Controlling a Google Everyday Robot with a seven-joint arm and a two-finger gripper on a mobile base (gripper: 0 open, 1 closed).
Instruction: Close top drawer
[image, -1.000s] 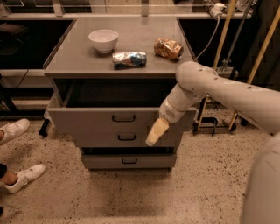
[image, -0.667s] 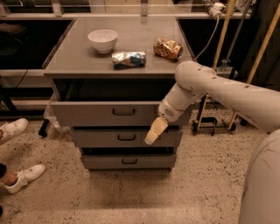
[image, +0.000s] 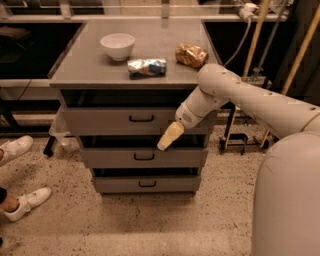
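The top drawer (image: 100, 121) is a wide grey front with a small dark bar handle (image: 141, 118), the uppermost of three in a grey cabinet. It stands only slightly out, with a dark gap between it and the cabinet top. My gripper (image: 167, 137), with cream fingers wide open and empty, points down-left at the right part of the drawer front, at its lower edge. My white arm reaches in from the right.
The middle drawer (image: 115, 157) and bottom drawer (image: 120, 184) sit below. On the cabinet top are a white bowl (image: 117, 46), a crumpled wrapper (image: 146, 67) and a brown snack bag (image: 191, 54). A person's white shoes (image: 15, 148) are at the left. Poles and cables (image: 252, 45) stand at the right.
The top drawer has slid back into the cabinet from well pulled out to nearly closed. My gripper and arm moved back with its front.
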